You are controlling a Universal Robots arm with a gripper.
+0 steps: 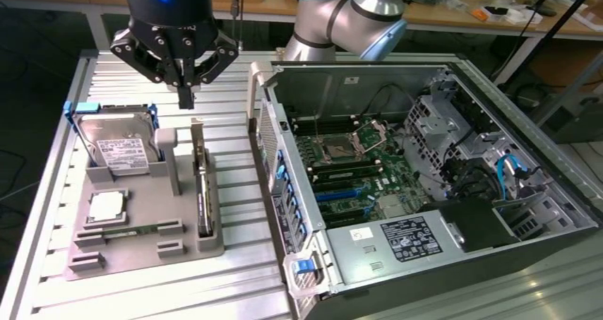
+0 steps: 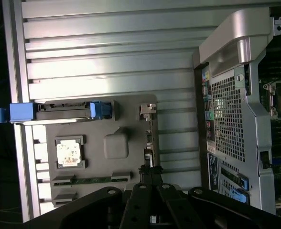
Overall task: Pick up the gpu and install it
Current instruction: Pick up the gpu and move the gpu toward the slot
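Exterior view: the gripper (image 1: 186,97) hangs clenched and empty above the grey holder (image 1: 141,246), where the gpu (image 1: 199,186) stands edge-on in its slot. Wrist view: the closed gripper (image 2: 150,172) sits over one end of the gpu (image 2: 150,138) (probably light, stiff and fragile; best pinched across its bare upper edge).

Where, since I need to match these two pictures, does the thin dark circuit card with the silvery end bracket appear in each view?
Exterior view: the gpu stands edge-on in the grey plastic holder tray, along its edge on the exterior view's right.
Wrist view: the gpu is a narrow strip just beyond the black gripper.
Shared landmark: the silver hard drive in its blue-handled carrier.
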